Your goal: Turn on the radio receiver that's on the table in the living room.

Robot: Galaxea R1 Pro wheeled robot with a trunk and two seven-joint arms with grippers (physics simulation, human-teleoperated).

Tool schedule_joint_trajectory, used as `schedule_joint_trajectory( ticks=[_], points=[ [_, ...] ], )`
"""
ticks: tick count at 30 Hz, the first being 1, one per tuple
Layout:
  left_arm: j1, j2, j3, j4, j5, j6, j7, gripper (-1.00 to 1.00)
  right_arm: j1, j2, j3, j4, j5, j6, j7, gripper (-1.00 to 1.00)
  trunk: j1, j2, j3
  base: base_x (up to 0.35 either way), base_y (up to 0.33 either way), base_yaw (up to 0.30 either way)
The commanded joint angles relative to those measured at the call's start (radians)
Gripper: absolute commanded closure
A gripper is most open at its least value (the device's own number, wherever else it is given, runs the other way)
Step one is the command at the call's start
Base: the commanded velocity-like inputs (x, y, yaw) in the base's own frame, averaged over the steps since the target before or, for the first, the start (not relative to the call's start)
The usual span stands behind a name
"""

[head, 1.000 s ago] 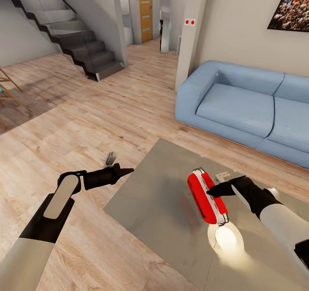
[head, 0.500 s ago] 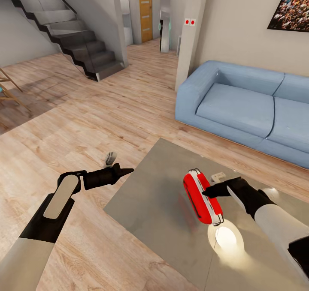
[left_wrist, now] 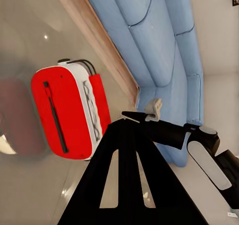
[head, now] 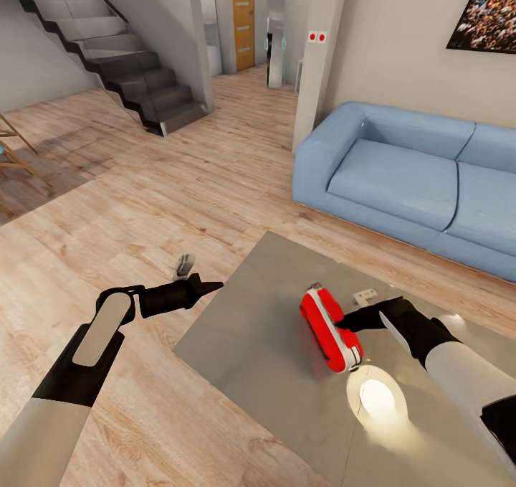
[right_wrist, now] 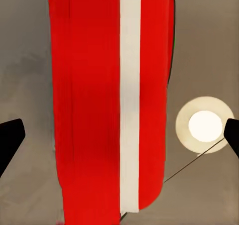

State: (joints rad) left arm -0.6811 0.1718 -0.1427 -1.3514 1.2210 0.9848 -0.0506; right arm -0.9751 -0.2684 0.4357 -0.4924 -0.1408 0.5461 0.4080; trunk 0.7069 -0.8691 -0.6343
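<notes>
The red radio receiver (head: 328, 329) lies tilted on the glossy grey table (head: 251, 336); its dial is hidden. My right gripper (head: 344, 322) is at the radio's right side, neither fingertip touching it. In the right wrist view the gripper (right_wrist: 119, 135) is open, its dark fingertips (right_wrist: 10, 140) far apart, with the radio's red face and white stripe (right_wrist: 112, 100) close ahead. My left gripper (head: 209, 285) hovers shut at the table's left corner, well clear of the radio. The left wrist view shows the radio (left_wrist: 64, 113) beyond the shut fingers (left_wrist: 112, 175).
A blue sofa (head: 408, 178) runs along the wall behind the table. A lamp's bright reflection (head: 376, 397) lies on the tabletop near the radio. Dark stairs (head: 122, 64) rise at the back left, with wood plank floor (head: 143, 200) between them and the table.
The radio has shifted left and tipped lower on the table. My right gripper followed it leftward. The left arm has not moved.
</notes>
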Motion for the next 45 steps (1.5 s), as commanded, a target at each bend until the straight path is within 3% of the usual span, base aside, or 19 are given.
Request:
schedule_joint_trajectory(
  ticks=[1, 15, 19, 22, 24, 25, 26, 27, 28, 32, 45],
  points=[
    [0.000, 0.000, 0.000, 0.000, 0.000, 0.000, 0.000, 1.00, 0.000, 0.000, 0.000, 0.000, 0.000, 0.000, 0.000, -1.00, 0.000, 0.000, 0.000, 0.000, 0.000, 0.000],
    [0.000, 0.000, 0.000, 0.000, 0.000, 0.000, 0.000, 1.00, 0.000, -0.009, 0.000, -0.012, 0.004, -0.001, 0.008, -1.00, 0.000, 0.000, 0.000, 0.000, 0.000, 0.000],
    [0.000, 0.000, 0.000, 0.000, 0.000, 0.000, 0.000, 1.00, 0.000, -0.023, 0.001, -0.142, 0.003, 0.040, 0.020, -1.00, 0.000, 0.000, 0.000, 0.000, 0.000, 0.000],
    [0.000, 0.000, 0.000, 0.000, 0.000, 0.000, 0.000, 1.00, -0.001, -0.099, 0.001, -0.374, -0.008, 0.218, 0.050, -1.00, 0.000, 0.000, 0.000, 0.000, 0.000, 0.000],
    [0.000, 0.000, 0.000, -0.001, 0.000, 0.000, -0.001, 1.00, 0.000, -0.153, 0.002, -0.544, -0.041, 0.344, 0.070, -1.00, 0.000, 0.000, 0.000, 0.000, 0.000, 0.000],
    [0.000, 0.000, 0.000, -0.001, 0.000, 0.000, -0.001, 1.00, 0.001, -0.203, 0.002, -0.665, -0.075, 0.436, 0.078, -1.00, 0.000, 0.000, 0.000, 0.000, 0.000, 0.000],
    [0.000, 0.000, 0.000, -0.001, 0.000, 0.000, -0.001, 1.00, 0.001, -0.235, 0.002, -0.729, -0.096, 0.490, 0.081, -1.00, 0.000, 0.000, 0.000, 0.000, 0.000, 0.000],
    [0.000, 0.000, 0.000, -0.001, 0.000, 0.000, -0.001, 1.00, 0.001, -0.271, 0.002, -0.794, -0.128, 0.501, 0.083, -1.00, 0.000, 0.000, 0.000, 0.000, 0.000, 0.000],
    [0.000, 0.000, 0.000, -0.002, 0.000, 0.000, -0.001, 1.00, 0.001, -0.291, 0.002, -0.828, -0.151, 0.501, 0.084, -1.00, 0.000, 0.000, 0.000, 0.000, 0.000, 0.000],
    [0.000, 0.000, 0.000, -0.003, 0.000, 0.000, -0.001, 1.00, 0.001, -0.309, 0.002, -0.860, -0.173, 0.501, 0.084, -1.00, 0.000, 0.000, 0.000, 0.000, 0.000, 0.000],
    [0.000, 0.000, 0.000, -0.003, 0.000, 0.000, -0.002, 1.00, 0.001, -0.313, 0.000, -0.864, -0.178, 0.501, 0.086, -1.00, 0.000, 0.000, 0.010, 0.000, 0.000, 0.000]
  ],
)
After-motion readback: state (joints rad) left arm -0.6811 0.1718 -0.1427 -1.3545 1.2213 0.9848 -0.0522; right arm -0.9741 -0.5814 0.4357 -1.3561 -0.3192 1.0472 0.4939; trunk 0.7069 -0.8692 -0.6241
